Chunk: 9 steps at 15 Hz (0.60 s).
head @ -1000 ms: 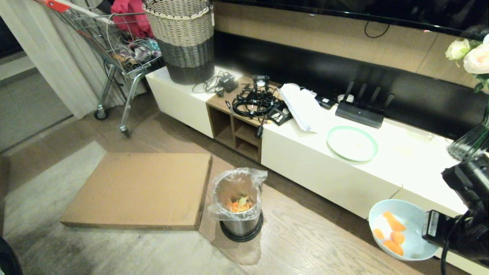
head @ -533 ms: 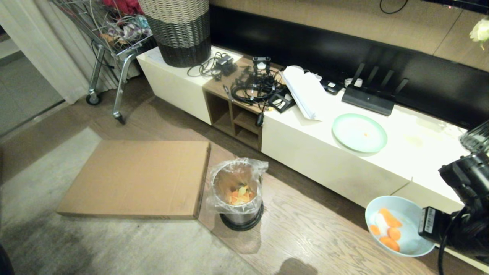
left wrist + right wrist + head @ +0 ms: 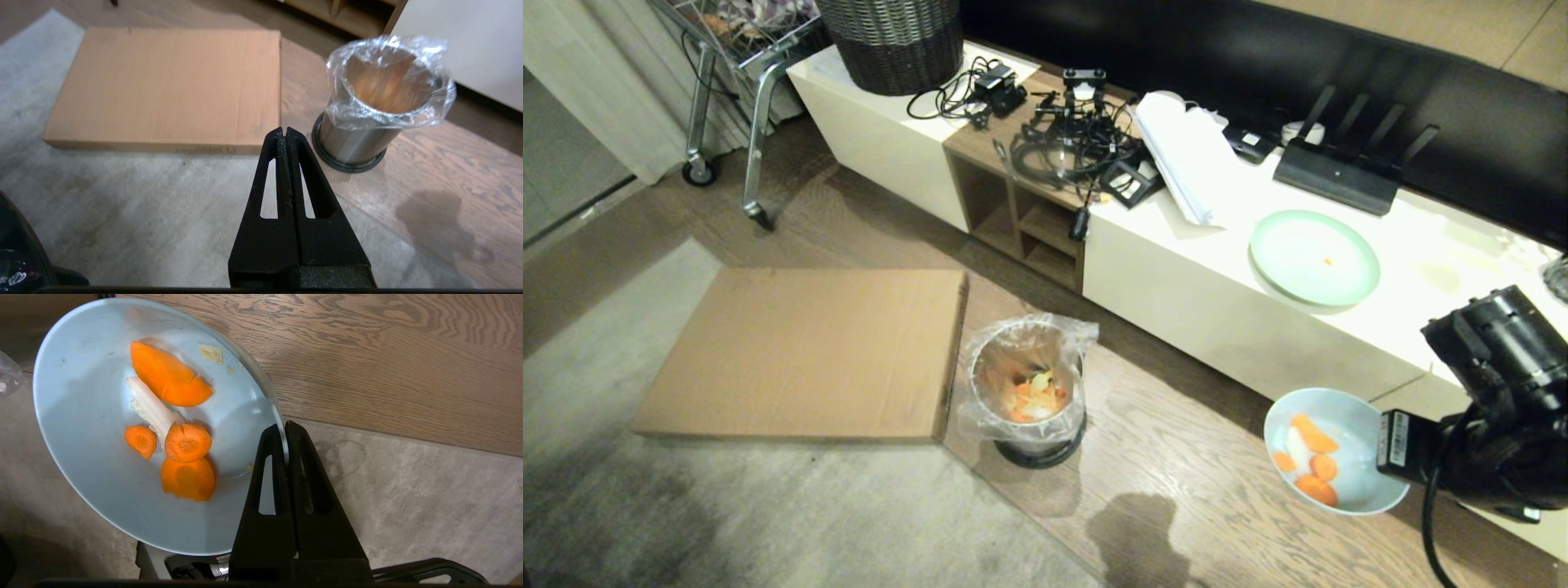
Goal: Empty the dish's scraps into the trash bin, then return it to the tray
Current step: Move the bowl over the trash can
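Note:
The dish (image 3: 1360, 445), a pale blue bowl, hangs above the wood floor just in front of the white cabinet, to the right of the trash bin (image 3: 1037, 437). My right gripper (image 3: 284, 426) is shut on the dish (image 3: 94, 465) at its rim. The scraps (image 3: 188, 443), orange slices and whitish bits, lie inside it and also show as scraps (image 3: 1311, 461) from the head. The steel bin (image 3: 355, 143) with its clear liner holds more orange bits. My left gripper (image 3: 284, 131) is shut on nothing, held out level above the rug, well short of the bin. The tray is out of view.
A flat cardboard slab (image 3: 800, 351) lies on the floor left of the bin. The low white cabinet (image 3: 1217, 327) carries a mint-green plate (image 3: 1313, 257), papers, tangled cables (image 3: 1070, 139) and a router (image 3: 1339, 175). A woven basket (image 3: 894, 41) and a wire cart (image 3: 727, 49) stand at the far left.
The head camera has tipped downward, so the whole scene slid up. The right gripper has carried the dish somewhat leftward, closer to the bin. The left gripper looks unchanged.

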### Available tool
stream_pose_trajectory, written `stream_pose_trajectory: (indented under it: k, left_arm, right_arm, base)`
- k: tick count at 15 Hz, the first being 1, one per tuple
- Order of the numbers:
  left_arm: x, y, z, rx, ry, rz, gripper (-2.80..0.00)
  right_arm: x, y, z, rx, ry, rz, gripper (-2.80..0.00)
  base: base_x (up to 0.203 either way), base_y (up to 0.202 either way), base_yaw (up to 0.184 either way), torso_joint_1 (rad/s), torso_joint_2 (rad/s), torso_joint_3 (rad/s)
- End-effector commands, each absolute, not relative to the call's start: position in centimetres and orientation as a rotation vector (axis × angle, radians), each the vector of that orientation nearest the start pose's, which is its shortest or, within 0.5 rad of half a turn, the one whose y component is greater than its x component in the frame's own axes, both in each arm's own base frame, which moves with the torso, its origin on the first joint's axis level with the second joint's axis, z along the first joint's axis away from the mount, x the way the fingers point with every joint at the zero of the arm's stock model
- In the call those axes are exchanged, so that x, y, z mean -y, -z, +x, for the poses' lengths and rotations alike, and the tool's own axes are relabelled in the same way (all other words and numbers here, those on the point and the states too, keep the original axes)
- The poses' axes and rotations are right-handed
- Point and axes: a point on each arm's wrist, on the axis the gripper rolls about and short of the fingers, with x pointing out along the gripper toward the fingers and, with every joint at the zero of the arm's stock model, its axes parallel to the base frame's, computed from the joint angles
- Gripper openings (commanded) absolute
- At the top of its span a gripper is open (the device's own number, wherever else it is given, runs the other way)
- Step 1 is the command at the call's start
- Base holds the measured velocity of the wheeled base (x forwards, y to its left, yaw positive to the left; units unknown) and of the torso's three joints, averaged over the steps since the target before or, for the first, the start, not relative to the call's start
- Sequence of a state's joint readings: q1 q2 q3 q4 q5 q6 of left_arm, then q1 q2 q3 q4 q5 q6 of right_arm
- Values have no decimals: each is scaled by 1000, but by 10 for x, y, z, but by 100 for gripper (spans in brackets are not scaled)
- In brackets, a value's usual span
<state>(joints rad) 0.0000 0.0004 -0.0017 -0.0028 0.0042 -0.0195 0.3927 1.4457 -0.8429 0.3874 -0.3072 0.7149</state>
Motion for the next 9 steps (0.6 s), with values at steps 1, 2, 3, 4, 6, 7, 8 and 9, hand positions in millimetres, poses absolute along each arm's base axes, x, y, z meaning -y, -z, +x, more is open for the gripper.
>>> stream_pose_trajectory:
  k: [1, 2, 3, 4, 6, 7, 8, 9]
  left_arm:
    - [0, -76, -23, 5, -5, -20, -280]
    - [0, -76, -23, 5, -5, -20, -280]
    - [0, -76, -23, 5, -5, -20, -280]
    - [0, -76, -23, 5, -5, -20, -280]
    - [0, -76, -23, 5, -5, -20, -280]
    - [0, -76, -23, 5, -5, -20, -280]
    - [0, -76, -23, 5, -5, -20, -280]
    - [0, -76, -23, 5, -5, -20, -280]
  right_arm:
    - [-82, -182, 201, -890, 226, 312, -280]
    - [-84, -183, 201, -885, 206, 297, -280]
    - [-87, -182, 202, -884, 197, 287, -280]
    - [-89, -181, 203, -887, 195, 282, -280]
    - [-93, -183, 203, -884, 177, 278, -280]
    - [-95, -183, 203, -886, 171, 274, -280]
    - [-96, -183, 203, -885, 164, 272, -280]
    - [-98, -183, 202, -886, 157, 268, -280]
  base:
    - [0, 0, 0, -2, -2, -198]
    - [0, 0, 0, 2, 3, -194]
    - [0, 0, 0, 7, 3, -198]
    - [0, 0, 0, 5, 7, -198]
    - [0, 0, 0, 9, 5, -198]
    - [0, 0, 0, 4, 2, -204]
    - [0, 0, 0, 2, -7, -193]
    - [0, 0, 0, -3, 2, -198]
